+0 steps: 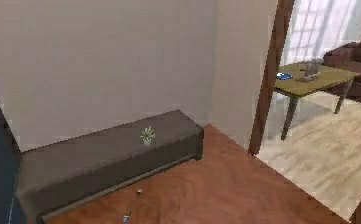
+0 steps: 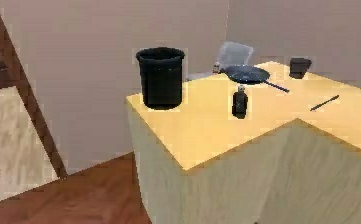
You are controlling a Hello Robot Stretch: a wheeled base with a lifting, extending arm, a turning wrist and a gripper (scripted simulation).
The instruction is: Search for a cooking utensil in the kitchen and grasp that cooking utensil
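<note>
Cookware lies toward the far right of the pale counter (image 2: 198,125): a dark pan (image 2: 246,74) with a long straight handle, and right of it 1 thin dark utensil (image 2: 324,102), too small to name. A black bin (image 2: 161,77) stands at the counter's left end. The pan is probably stiff, fairly heavy and smooth, so its handle looks the best hold, close to the bowl to limit tipping. The claw's state cannot be told.

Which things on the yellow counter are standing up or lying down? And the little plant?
black bucket, standing upright, top open.
small dark bottle, standing upright.
frying pan, lying flat, right way up.
dark cup, standing upright.
thin dark stick, lying flat.
little plant, standing upright on low bench.
</note>
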